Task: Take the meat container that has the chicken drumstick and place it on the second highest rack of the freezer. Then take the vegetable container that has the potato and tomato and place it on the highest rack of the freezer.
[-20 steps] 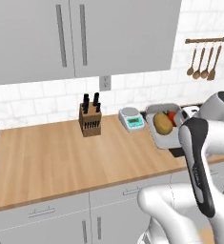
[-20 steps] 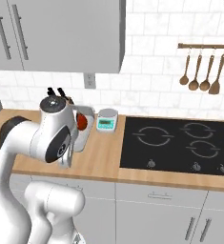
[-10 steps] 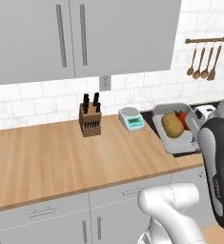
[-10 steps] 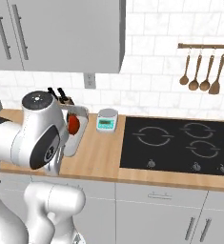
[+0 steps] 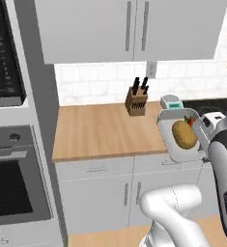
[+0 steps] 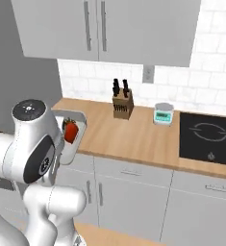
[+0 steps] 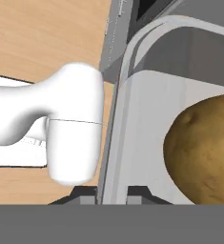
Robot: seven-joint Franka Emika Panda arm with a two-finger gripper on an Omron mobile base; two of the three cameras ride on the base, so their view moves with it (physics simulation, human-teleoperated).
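- The oven (image 5: 11,188) and the microwave (image 5: 4,53) stand far to the left of the gripper, set in a tall grey column.
- The wooden bench (image 5: 105,130) lies to the left of the gripper and beyond it, with grey cupboards (image 5: 129,29) above and white tile behind.
- The knife block (image 5: 135,100) stands on the bench near the wall, well apart from the gripper.
- The small kitchen scale (image 5: 171,102) sits just right of the knife block, beyond the lifted tray.
- The vegetable container (image 5: 172,140), a pale grey tray, is held in the air off the front edge of the bench.
- The gripper (image 7: 112,198) is clamped on the container's rim, one finger tip on each side of the wall.
- The potato (image 5: 184,134) lies in the tray, right of the gripped rim in the hand view.
- The tomato (image 6: 70,130) shows red in the tray, beyond the potato in the left base view.
- The black hob (image 6: 208,139) lies far right along the bench.
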